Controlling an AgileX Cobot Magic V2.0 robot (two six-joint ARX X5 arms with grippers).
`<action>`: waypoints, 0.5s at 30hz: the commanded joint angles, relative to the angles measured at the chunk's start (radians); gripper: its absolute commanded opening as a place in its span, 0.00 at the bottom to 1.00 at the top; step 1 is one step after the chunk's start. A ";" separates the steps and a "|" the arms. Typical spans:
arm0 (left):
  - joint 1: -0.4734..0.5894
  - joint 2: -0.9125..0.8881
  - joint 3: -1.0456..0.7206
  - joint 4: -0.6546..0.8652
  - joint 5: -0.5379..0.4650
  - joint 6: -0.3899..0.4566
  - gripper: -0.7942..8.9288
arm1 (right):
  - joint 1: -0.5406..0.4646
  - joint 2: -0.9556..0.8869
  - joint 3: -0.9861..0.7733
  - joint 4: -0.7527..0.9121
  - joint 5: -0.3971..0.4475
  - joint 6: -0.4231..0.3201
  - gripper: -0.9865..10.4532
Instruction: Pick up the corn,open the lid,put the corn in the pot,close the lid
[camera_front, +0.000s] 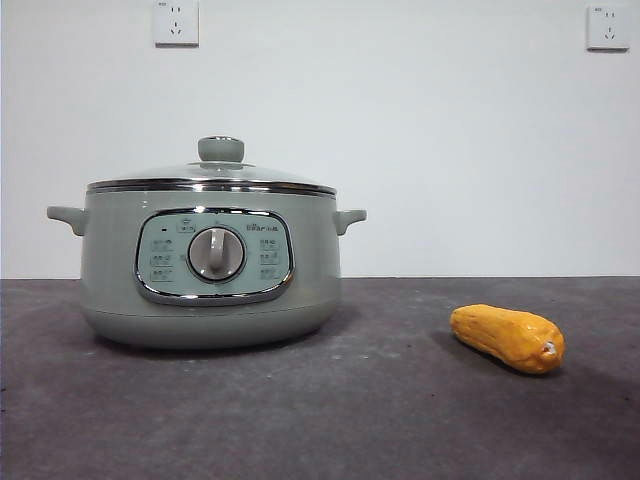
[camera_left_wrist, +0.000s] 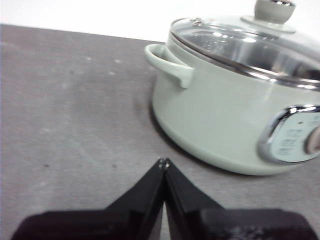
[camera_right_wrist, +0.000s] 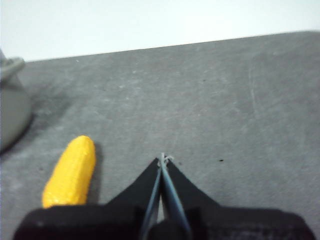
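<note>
The sage-green pot (camera_front: 210, 265) stands on the dark table at the left, with the glass lid (camera_front: 212, 176) resting shut on it and its knob upright. The yellow-orange corn (camera_front: 507, 338) lies on the table to the pot's right, apart from it. Neither arm shows in the front view. My left gripper (camera_left_wrist: 163, 162) is shut and holds nothing, hovering over the table beside the pot (camera_left_wrist: 235, 107) and the lid (camera_left_wrist: 250, 45). My right gripper (camera_right_wrist: 163, 159) is shut and holds nothing, close beside the corn (camera_right_wrist: 72, 172) without touching it.
Two wall sockets (camera_front: 176, 22) (camera_front: 608, 27) sit high on the white wall behind. The dark grey tabletop (camera_front: 320, 420) stretches across the front. The pot's edge (camera_right_wrist: 12, 107) shows in the right wrist view.
</note>
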 joint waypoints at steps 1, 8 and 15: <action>0.003 0.001 -0.002 0.005 0.042 -0.085 0.08 | 0.000 -0.001 -0.005 0.017 -0.031 0.119 0.08; 0.003 0.010 0.088 -0.071 0.093 -0.160 0.08 | 0.000 0.007 0.097 -0.007 -0.110 0.218 0.08; 0.003 0.065 0.272 -0.192 0.155 -0.156 0.08 | 0.000 0.109 0.311 -0.137 -0.180 0.216 0.08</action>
